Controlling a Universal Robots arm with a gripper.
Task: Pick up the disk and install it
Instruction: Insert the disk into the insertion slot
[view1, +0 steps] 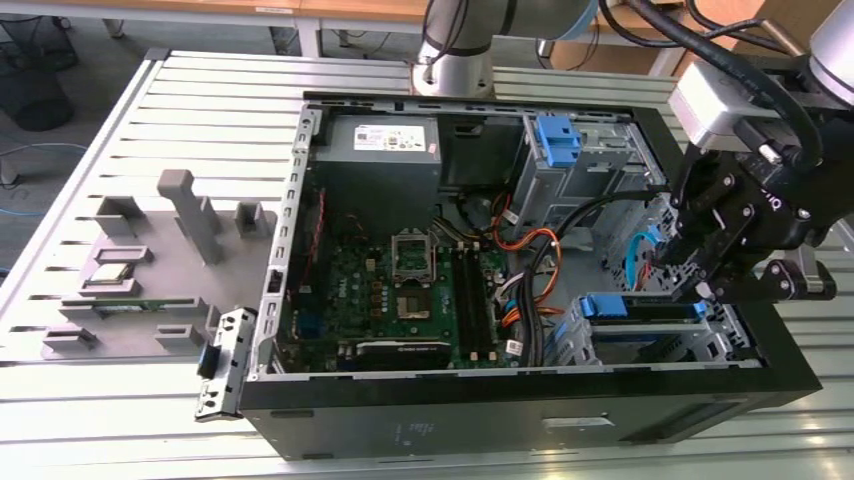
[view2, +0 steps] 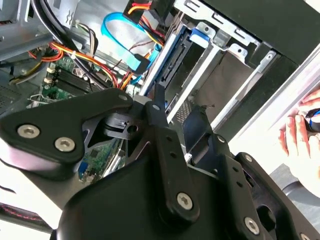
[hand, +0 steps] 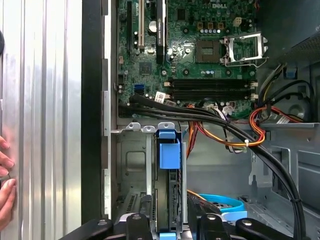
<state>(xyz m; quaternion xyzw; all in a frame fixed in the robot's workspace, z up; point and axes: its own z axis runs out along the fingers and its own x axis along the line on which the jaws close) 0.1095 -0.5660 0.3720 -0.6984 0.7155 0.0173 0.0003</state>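
The disk (hand: 167, 187) stands on edge in the drive cage (hand: 131, 162), its long axis pointing at the motherboard (hand: 190, 45), while the gripper (hand: 169, 220) straddles its near end with jaws apart.

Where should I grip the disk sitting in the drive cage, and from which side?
Probably take the disk across its two broad faces near the exposed edge, coming straight in through the open side of the case. It stands on edge in the drive cage, blue rail showing, so the cage walls cover the rest.
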